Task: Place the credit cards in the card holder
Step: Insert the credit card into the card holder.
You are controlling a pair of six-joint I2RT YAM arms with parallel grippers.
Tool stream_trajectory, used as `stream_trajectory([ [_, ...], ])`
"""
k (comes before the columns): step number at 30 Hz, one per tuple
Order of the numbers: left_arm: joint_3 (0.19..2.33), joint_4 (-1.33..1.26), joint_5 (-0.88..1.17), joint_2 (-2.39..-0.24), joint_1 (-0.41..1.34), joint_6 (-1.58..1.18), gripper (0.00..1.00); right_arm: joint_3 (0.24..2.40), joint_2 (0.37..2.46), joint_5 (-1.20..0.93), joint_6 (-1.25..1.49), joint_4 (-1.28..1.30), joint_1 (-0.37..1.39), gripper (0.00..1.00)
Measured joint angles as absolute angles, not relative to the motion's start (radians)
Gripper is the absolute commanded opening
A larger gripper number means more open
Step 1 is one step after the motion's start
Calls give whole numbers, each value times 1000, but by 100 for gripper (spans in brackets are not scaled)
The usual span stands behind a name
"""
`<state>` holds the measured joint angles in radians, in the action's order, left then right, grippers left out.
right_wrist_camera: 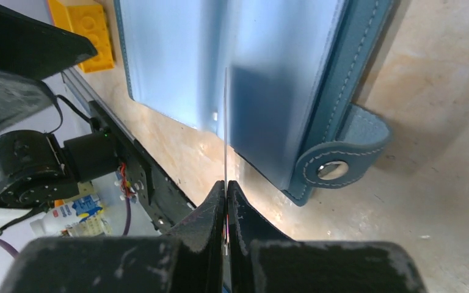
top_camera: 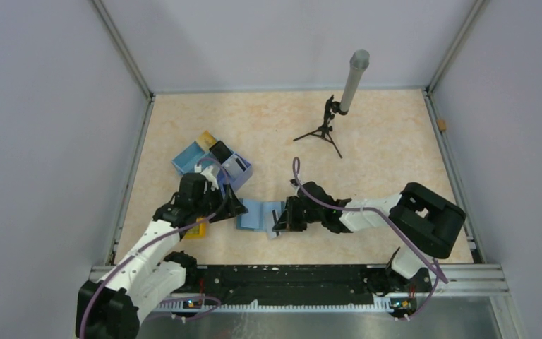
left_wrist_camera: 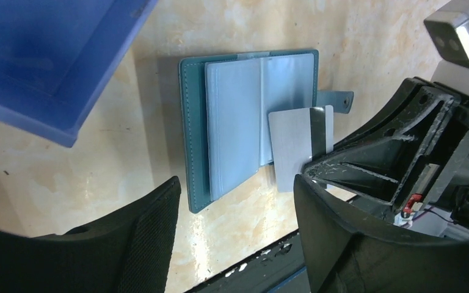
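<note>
By the card holder (left_wrist_camera: 192,122), right fingers (right_wrist_camera: 207,220) pinch a spine-parallel card (left_wrist_camera: 290,146); left fingers (left_wrist_camera: 140,244) spread.

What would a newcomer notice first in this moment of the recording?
The open card holder draws the eye first, lying flat near the front middle of the table with its paler blue leaves facing up. The right gripper pinches a silvery card at its clasp side, while the left gripper stands open on the other side. A blue partitioned tray sits behind.
</note>
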<state>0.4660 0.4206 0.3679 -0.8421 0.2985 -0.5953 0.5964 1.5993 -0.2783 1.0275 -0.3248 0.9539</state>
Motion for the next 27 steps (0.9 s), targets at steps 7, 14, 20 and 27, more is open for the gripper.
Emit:
stream_trajectory([
  [7,466,397,337,-934,340,-596,63,593,1626,-283,1063,-409,954,0],
  [14,466,376,296,-991,358,-596,59,588,1656,-292,1078,-473,953,0],
  [20,466,352,290,-1035,372,-595,51,588,1679,-293,1078,-481,953,0],
  [27,466,317,278,-1087,375,-594,45,588,1707,-304,1078,-516,950,0],
])
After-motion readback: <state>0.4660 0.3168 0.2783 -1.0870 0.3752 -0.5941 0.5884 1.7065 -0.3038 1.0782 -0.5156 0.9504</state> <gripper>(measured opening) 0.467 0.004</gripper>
